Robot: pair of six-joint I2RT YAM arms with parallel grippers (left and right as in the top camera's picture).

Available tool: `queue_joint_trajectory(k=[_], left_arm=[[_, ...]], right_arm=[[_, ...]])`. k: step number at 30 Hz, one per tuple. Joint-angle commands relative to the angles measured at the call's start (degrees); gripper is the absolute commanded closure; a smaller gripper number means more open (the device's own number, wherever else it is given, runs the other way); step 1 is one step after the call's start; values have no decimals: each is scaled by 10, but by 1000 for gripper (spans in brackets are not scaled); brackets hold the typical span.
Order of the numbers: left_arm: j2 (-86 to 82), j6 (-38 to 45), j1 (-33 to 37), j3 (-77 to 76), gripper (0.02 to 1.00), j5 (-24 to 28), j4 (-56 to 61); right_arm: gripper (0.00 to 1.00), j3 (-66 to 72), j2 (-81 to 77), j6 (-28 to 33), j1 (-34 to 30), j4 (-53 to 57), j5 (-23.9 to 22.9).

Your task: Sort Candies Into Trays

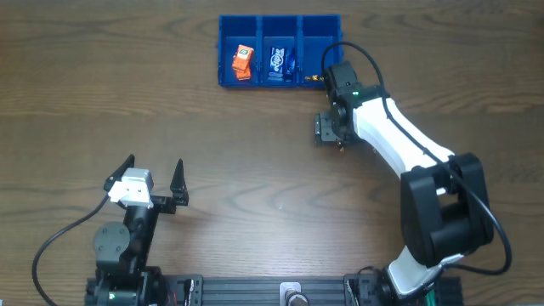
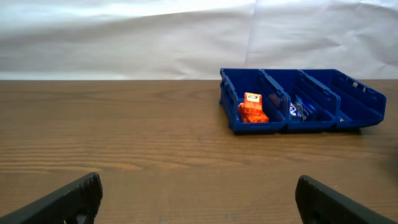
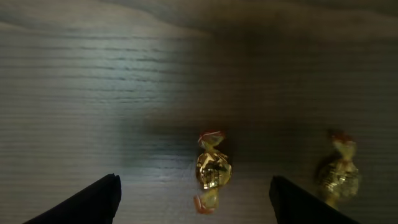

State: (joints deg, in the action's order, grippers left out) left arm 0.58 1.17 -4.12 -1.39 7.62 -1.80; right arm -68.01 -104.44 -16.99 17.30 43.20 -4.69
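Brown wood grain covers the table (image 1: 255, 170), and a white sheet hangs behind it in the left wrist view. At the left we see the left gripper (image 1: 155, 163) close to its arm's base. Its fingers are spread wide and released, with nothing between them. It is well apart from everything else.

Farther along, at the far edge of the table, stands the blue tray (image 1: 223, 51) with three compartments side by side. An orange candy (image 1: 243, 61) lies in the left compartment and blue candies (image 1: 279, 61) lie in the middle one.

To the right, the white arm reaches toward the tray's right end. The right gripper (image 1: 330, 132) hangs over the table just on the near side of that end. Its fingers are parted and grasp nothing. A gold candy (image 3: 213, 169) lies on the wood between them, touching neither finger. A second gold candy (image 3: 339, 171) lies near the first, apart from it, close to one finger's tip.
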Motion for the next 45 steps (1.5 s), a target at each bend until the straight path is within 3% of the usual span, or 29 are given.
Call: queue_joint_trajectory(k=[1, 27, 34, 39, 45], left_arm=[[-3, 1, 3, 11, 20, 12, -19], [-3, 2, 3, 11, 20, 12, -19], [-3, 1, 3, 11, 20, 12, -19], [-3, 1, 3, 11, 20, 12, -19], [-3, 1, 3, 11, 23, 12, -19]], right_arm=[[226, 10, -15, -10, -17, -4, 4], [371, 32, -41, -5, -20, -42, 10], [584, 32, -42, -5, -21, -42, 10], [895, 32, -42, -6, -21, -40, 10], [965, 32, -39, -7, -20, -39, 12]])
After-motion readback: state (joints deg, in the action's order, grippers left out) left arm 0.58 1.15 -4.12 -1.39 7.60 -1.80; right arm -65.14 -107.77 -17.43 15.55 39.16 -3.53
